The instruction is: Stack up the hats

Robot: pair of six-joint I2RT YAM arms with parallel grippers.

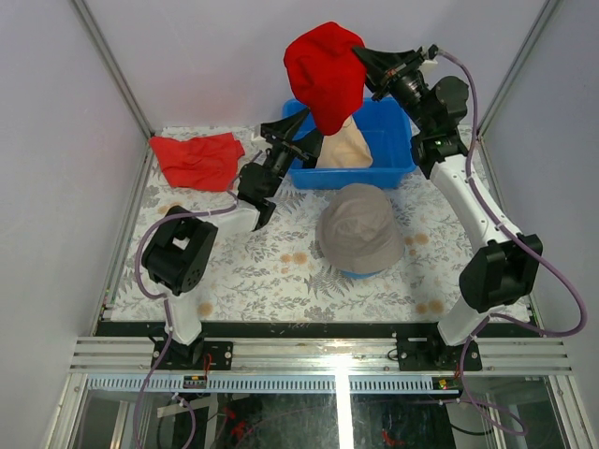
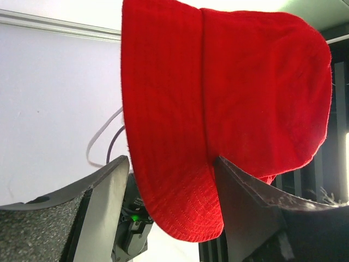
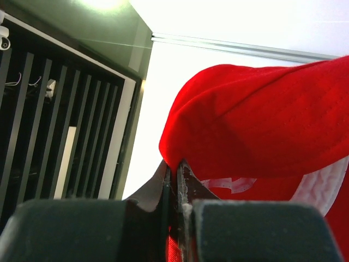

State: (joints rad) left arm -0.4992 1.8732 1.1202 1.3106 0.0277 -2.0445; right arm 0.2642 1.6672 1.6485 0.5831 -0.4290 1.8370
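Pressed flat together at the lens, the black fingers of the right end effector (image 3: pixel 174 174) pinch a fold of the red hat (image 3: pixel 262 120) near its rim, and the hat hangs from that single grip high over the back of the counter (image 1: pixel 253 271). Below it the left end effector (image 2: pixel 170 164) stands spread, one finger on either side of the hat's lower edge (the right-hand finger looks to touch the cloth; whether the other does cannot be told), so it brackets the fabric without clamping it. Seen from above, the hat's long axis runs roughly up and down, its broad part uppermost and its narrow end pointing at the blue bin (image 1: pixel 379 175), where the peach-beige hat (image 1: pixel 344 150) lies. The relation that matters for the coming move: the grey-khaki hat (image 1: pixel 360 224) sits crown-up on the counter in front of the bin, toward the arms' bases and lower than the held hat, with what is judged to be the blue hat (image 1: pixel 360 273) showing as a sliver under its near brim. That pile lies right of centre, nearer the right arm, which carries the load. A flat red cloth (image 1: pixel 197 159) lies well apart at the far left.
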